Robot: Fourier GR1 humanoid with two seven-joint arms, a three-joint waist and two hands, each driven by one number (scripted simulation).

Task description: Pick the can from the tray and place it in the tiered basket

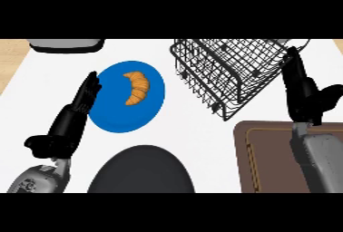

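**Can.** Not visible anywhere in the head view. It is neither on the tray, nor in the basket, nor plainly in either hand. It may be hidden behind the right hand or inside the basket's mesh, but that cannot be told. Judged by kind: a can is likely rigid, smooth-sided and somewhat slippery, moderately weighty if full. It is best taken round the middle of its wall, thumb opposite fingers, and kept upright.

**Tray** (268,131). Dark brown, rectangular, raised rim, at the lower right of the counter. The part that shows holds nothing; the right forearm crosses over it.

**Tiered basket** (227,68). Black wire mesh, upper centre-right, seen tilted from above. No contents can be made out through the wires.

**Blue plate** (127,111). Round, left of centre. Holds one croissant (136,87), curved and golden.

**Dark round object** (142,170). Grey-black dome at bottom centre, identity unclear.

**Grey appliance** (66,44). Only its edge shows at the upper left.

**Right hand** (301,90). Raised beside the basket's right edge, fingers long and roughly straight, thumb out to the side. Nothing is seen clasped in it.

**Left hand** (85,95). At the plate's left rim, fingers straight and together, pointing up, resting.

**Counter** (194,131). White, bearing all of the above.
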